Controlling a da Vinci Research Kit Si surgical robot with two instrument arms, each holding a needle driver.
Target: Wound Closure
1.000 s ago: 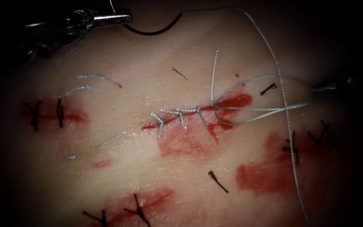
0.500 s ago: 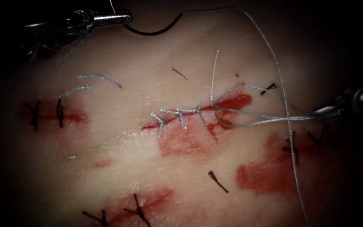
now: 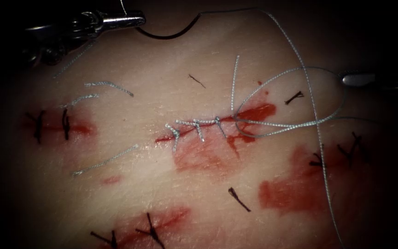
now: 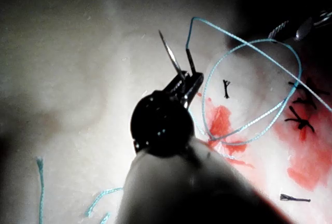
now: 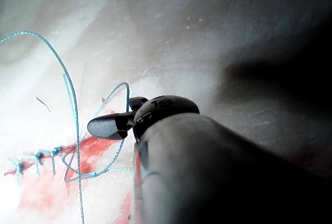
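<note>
The cut (image 3: 217,121) runs across the middle of the tissue (image 3: 162,184), with several pale stitches over its left part and red fluid (image 3: 254,111) at its right end. At the upper left, my left tool (image 3: 137,20) is shut on the dark curved needle (image 3: 166,35) around its middle. The needle hangs above the tissue, not in it (image 4: 174,60). Thread (image 3: 300,64) runs from the needle's tail down the right side. A slack loop (image 3: 295,123) lies right of the cut. My right tool (image 3: 348,79) stands open beside the loop's far end, holding nothing (image 5: 111,117).
Cut ends of pale thread (image 3: 109,85) lie left of the cut, with another (image 3: 107,160) below them. Older dark stitches sit at the far left (image 3: 38,124), at the bottom (image 3: 150,230) and at the right (image 3: 351,150). Short dark thread bits (image 3: 239,198) lie loose.
The right tool has let go of the thread and moved up. The loop, taut before, has gone slack and spread wider. The left tool and needle have not moved.
</note>
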